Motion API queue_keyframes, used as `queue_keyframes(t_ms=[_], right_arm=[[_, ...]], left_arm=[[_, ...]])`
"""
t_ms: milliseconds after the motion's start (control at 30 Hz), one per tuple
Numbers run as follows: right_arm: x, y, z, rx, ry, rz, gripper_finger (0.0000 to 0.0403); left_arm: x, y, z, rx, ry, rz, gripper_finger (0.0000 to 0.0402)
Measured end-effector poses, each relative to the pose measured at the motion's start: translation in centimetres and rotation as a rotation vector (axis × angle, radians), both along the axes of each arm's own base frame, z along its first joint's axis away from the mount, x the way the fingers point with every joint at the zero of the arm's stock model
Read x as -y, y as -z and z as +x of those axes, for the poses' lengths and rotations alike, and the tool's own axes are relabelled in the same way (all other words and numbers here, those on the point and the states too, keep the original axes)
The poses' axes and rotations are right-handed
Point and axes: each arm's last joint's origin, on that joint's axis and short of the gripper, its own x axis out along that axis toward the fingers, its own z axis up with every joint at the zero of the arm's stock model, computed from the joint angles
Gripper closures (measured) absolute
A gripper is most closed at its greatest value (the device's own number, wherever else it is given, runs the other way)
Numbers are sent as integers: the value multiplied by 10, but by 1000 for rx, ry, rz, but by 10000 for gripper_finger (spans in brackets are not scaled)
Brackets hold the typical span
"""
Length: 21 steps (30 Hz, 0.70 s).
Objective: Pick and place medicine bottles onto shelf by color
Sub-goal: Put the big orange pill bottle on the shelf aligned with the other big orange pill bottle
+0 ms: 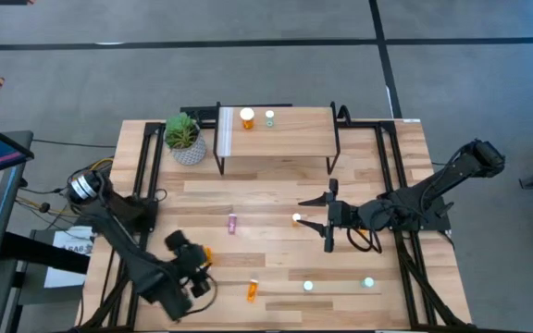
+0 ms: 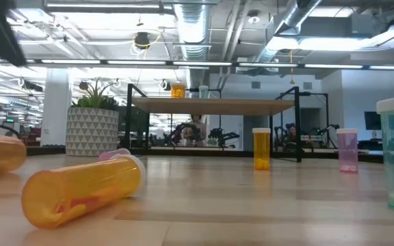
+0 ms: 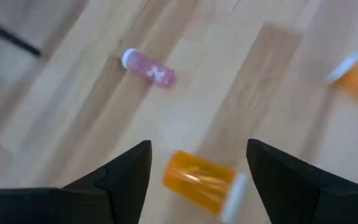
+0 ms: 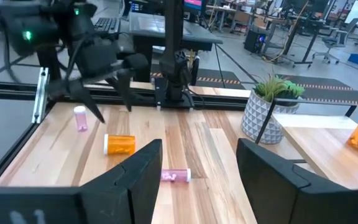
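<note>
My left gripper [image 1: 203, 263] hovers open near the table's front left, over an orange medicine bottle [image 3: 201, 180] that lies on its side between and below the fingers, untouched. A pink bottle [image 3: 149, 68] lies farther off. My right gripper [image 1: 311, 213] waits open and held high at mid-table, beside an upright orange bottle [image 1: 296, 218]. On the shelf [image 1: 280, 139] stand an orange bottle [image 1: 247, 117] and a teal one [image 1: 269, 117]. Another orange bottle [image 1: 252, 290] lies near the front edge, with two teal bottles [image 1: 308, 287] [image 1: 368, 282] standing to its right.
A potted plant [image 1: 185, 139] in a white patterned pot stands left of the shelf. An upright pink bottle [image 4: 80, 118] stands by the left arm. Black rails [image 1: 142, 166] run along the table's sides. Bare wood lies between the shelf and the bottles.
</note>
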Motion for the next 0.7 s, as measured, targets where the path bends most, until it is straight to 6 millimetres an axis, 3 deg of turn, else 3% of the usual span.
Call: queue_keyframes(t_ms=[133, 300, 533, 700], right_arm=[[0, -1, 0, 6, 0, 3, 173], [0, -1, 0, 10, 0, 4, 173], [0, -1, 0, 11, -1, 1, 173], [0, -2, 0, 13, -1, 1, 173]], left_arm=[[2, 7, -23, 138, -128, -166, 152], [8, 33, -39, 237, -284, -341, 152], [9, 65, -32, 144, -366, -382, 152], [4, 76, -23, 60, -341, -333, 152]])
